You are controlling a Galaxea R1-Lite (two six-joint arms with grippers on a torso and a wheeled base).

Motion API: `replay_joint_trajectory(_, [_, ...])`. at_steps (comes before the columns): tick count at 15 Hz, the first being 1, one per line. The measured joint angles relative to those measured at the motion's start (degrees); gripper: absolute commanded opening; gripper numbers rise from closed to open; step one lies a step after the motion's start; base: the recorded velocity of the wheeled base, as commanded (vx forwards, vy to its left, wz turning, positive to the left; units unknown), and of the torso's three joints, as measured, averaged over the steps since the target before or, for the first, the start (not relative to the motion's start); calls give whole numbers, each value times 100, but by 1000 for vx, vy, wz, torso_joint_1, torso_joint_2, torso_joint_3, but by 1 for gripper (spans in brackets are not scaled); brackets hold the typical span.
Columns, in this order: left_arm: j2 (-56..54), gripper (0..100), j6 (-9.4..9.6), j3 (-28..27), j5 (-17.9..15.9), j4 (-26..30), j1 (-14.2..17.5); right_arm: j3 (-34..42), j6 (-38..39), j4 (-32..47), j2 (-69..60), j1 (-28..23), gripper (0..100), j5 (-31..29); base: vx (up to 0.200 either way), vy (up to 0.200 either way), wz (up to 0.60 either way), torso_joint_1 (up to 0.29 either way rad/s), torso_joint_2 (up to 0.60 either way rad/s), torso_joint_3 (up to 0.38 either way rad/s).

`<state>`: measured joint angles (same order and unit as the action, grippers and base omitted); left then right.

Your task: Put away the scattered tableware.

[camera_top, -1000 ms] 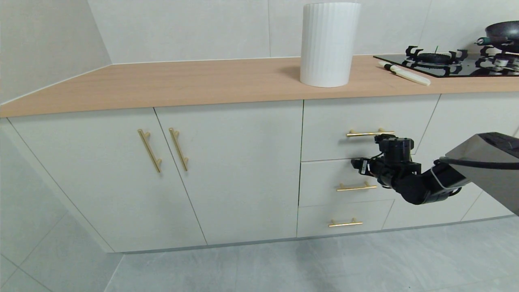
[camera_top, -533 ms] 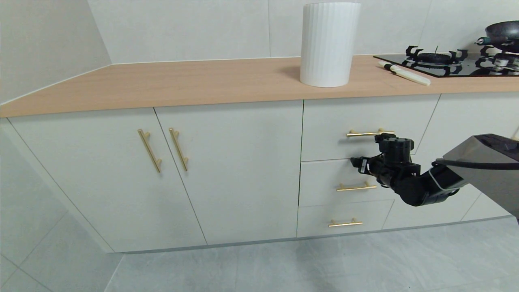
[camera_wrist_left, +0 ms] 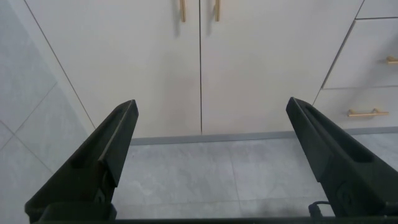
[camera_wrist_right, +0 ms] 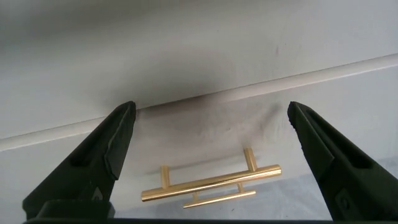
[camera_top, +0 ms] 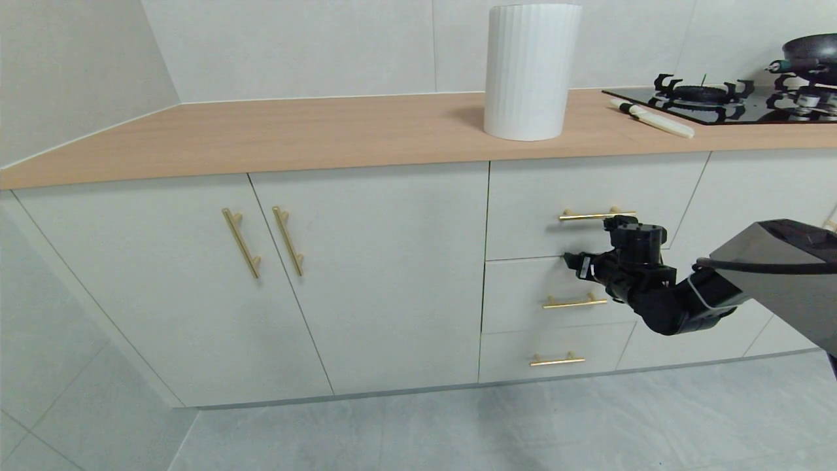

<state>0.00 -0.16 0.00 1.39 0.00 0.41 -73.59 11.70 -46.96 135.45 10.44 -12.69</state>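
My right gripper point(camera_top: 570, 259) hangs open right in front of the drawer stack, at the seam between the top drawer point(camera_top: 588, 196) and the middle drawer point(camera_top: 523, 294). In the right wrist view its fingers point(camera_wrist_right: 112, 149) stand wide apart around that seam, close to the panel, with a gold drawer handle point(camera_wrist_right: 211, 183) between them and nothing held. A cream knife point(camera_top: 654, 118) lies on the wooden countertop point(camera_top: 294, 131) beside the hob. My left gripper point(camera_wrist_left: 211, 106) is open and empty, low over the floor, facing the cabinet doors point(camera_wrist_left: 199, 62).
A tall white ribbed canister point(camera_top: 531, 70) stands on the counter above the drawers. A black gas hob point(camera_top: 726, 101) with a dark pan point(camera_top: 811, 49) sits at the right. Two doors with gold handles point(camera_top: 265, 241) lie left of the drawers. Grey floor tiles point(camera_top: 458, 432) are below.
My right gripper has barely moved, still open. Nothing else has moved.
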Motion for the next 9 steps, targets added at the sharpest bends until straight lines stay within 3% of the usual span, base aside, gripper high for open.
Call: replay_joint_trajectory(9, [0,100,0,0,0,0,0,124,-268,89,184,61,100,-13,0,0,0,0,0,0])
